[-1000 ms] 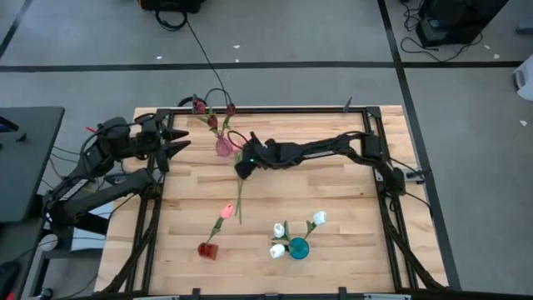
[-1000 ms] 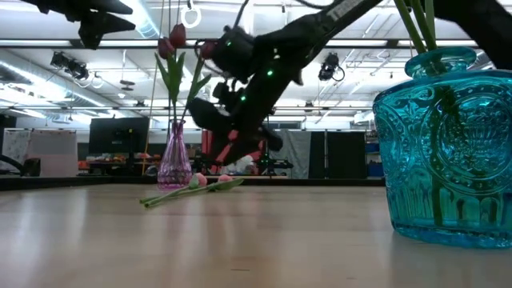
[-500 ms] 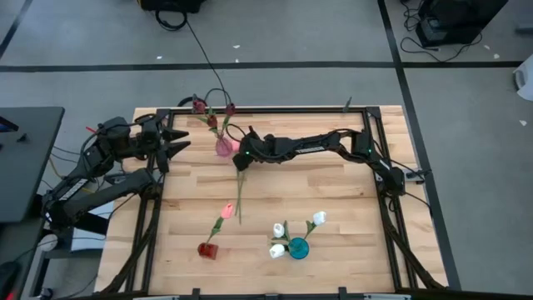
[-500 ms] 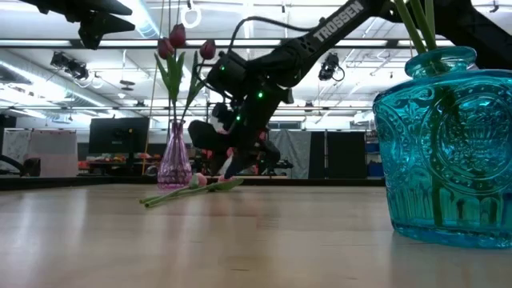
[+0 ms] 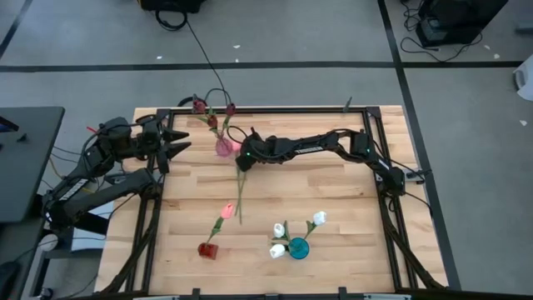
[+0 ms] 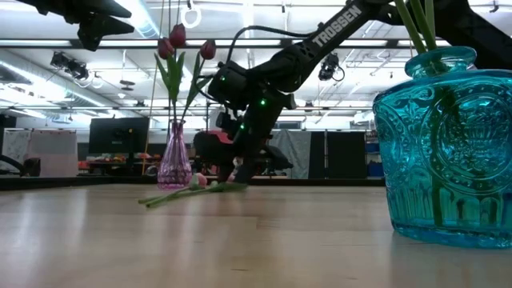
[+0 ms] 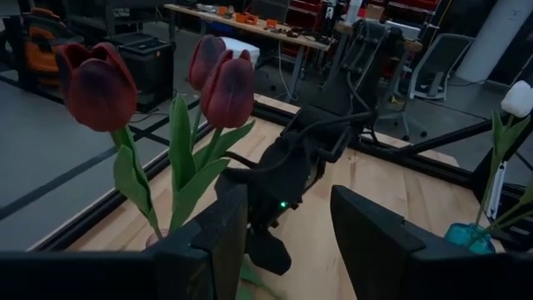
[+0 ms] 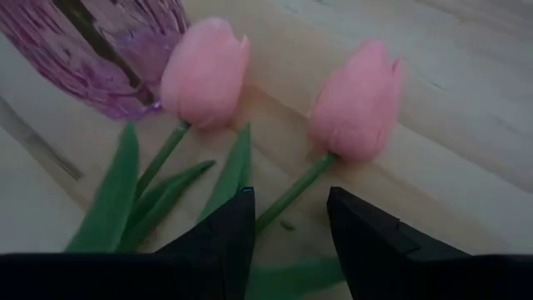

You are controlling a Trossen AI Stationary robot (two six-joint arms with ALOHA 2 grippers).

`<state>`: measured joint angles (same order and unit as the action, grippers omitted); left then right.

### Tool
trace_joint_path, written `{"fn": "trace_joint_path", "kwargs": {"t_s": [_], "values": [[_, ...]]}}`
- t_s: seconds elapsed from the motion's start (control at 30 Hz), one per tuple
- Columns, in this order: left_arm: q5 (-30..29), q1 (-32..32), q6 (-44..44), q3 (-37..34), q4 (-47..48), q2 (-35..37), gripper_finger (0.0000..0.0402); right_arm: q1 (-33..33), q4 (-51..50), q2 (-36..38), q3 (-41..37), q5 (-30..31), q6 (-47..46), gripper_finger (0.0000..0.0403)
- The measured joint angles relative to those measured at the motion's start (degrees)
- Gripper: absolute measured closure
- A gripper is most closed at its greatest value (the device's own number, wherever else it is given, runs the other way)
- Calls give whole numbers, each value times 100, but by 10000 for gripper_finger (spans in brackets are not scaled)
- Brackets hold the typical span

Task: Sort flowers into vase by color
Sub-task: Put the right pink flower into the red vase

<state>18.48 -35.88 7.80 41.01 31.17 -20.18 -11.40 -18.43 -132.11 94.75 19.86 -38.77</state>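
Observation:
Two pink tulips (image 8: 204, 83) (image 8: 356, 100) lie flat on the table, buds beside the pink glass vase (image 5: 224, 147), stems (image 5: 240, 196) running toward the near edge. My right gripper (image 8: 287, 221) is open and low over them, a finger on each side of one stem (image 8: 291, 193); no touch shows. The pink vase holds maroon tulips (image 7: 96, 83). My left gripper (image 5: 179, 142) waits open, raised left of that vase. A small red vase (image 5: 207, 249) holds one pink tulip (image 5: 226, 210). A teal vase (image 5: 298, 247) holds white tulips (image 5: 318, 218).
The pink vase (image 8: 108, 50) stands just beside my right gripper's fingers. The teal vase (image 6: 448, 144) and the red vase stand near the table's near edge. A black frame (image 5: 379, 167) borders the tabletop. Bare wood (image 5: 333, 192) lies between the vases and the right arm.
My right gripper has moved a little toward the far edge and come down to the table, ending over the stems of the lying pink tulips beside the pink vase. The tulips have stayed where they lay.

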Motion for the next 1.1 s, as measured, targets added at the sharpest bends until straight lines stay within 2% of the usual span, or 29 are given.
{"fn": "trace_joint_path", "kwargs": {"t_s": [0.23,0.33,0.43,0.6,0.67,0.87,1.1], "values": [[0,0,0,0,29,0,223,0,-299,2,7,-17,204,241],[1,0,-1,0,24,0,223,0,-346,6,8,-24,366,254],[0,0,-1,0,7,0,223,0,-453,12,10,-7,475,285],[0,0,-1,0,16,0,223,-28,-648,31,18,-168,654,370],[0,0,-1,0,39,0,223,-37,-724,39,23,-242,778,392],[0,0,-1,0,118,0,223,-43,-1240,198,8,-525,922,395],[0,0,-8,0,464,0,223,217,-2055,1029,-23,-992,1810,397]]}}
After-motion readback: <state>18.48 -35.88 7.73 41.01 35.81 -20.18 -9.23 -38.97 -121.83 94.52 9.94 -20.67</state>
